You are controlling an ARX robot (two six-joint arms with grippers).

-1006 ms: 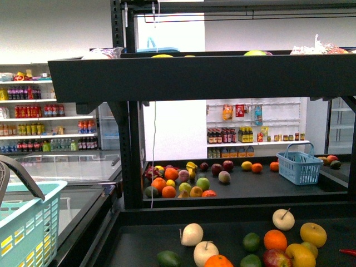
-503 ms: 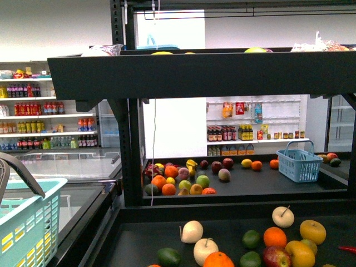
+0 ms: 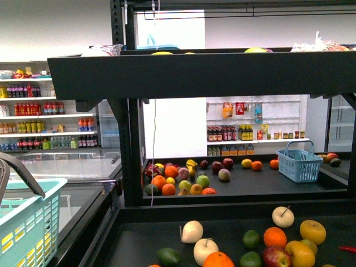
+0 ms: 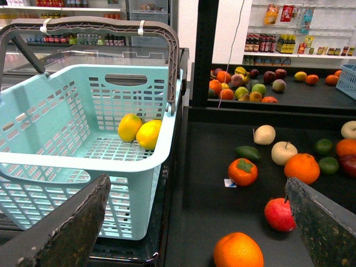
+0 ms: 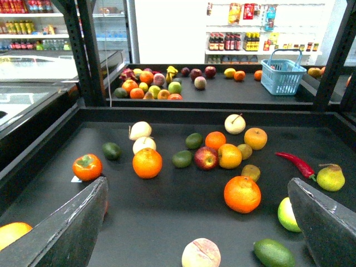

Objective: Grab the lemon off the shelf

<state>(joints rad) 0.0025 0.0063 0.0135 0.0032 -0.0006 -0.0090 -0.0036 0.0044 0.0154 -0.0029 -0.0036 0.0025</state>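
The shelf [image 3: 194, 75] is a black tiered stand with fruit on its dark trays [image 5: 167, 208]. Two bright yellow oval lemons [image 4: 149, 134] lie in the pale blue basket [image 4: 83, 161] beside the shelf. A small yellow fruit [image 3: 171, 182] sits in the pile on the far tray; I cannot tell whether it is a lemon. My left gripper [image 4: 194, 233] is open over the near tray's left edge, between the basket and a red apple [image 4: 280, 214]. My right gripper [image 5: 197, 228] is open above the near tray, near an orange [image 5: 242, 194]. Neither gripper holds anything.
The near tray carries oranges [image 4: 302, 168], a persimmon [image 5: 87, 167], limes [image 5: 182, 159], pale apples [image 3: 192, 233], yellow-orange round fruits [image 5: 255, 138], a red chilli [image 5: 297, 163], an avocado [image 5: 272, 253] and a peach [image 5: 201, 253]. A small blue basket [image 3: 299, 165] stands on the far tray. White shelves of bottles [image 3: 47, 111] line the wall behind.
The front view has shifted slightly downward against the scene since earlier. No fruit has moved and neither gripper has taken hold of anything.
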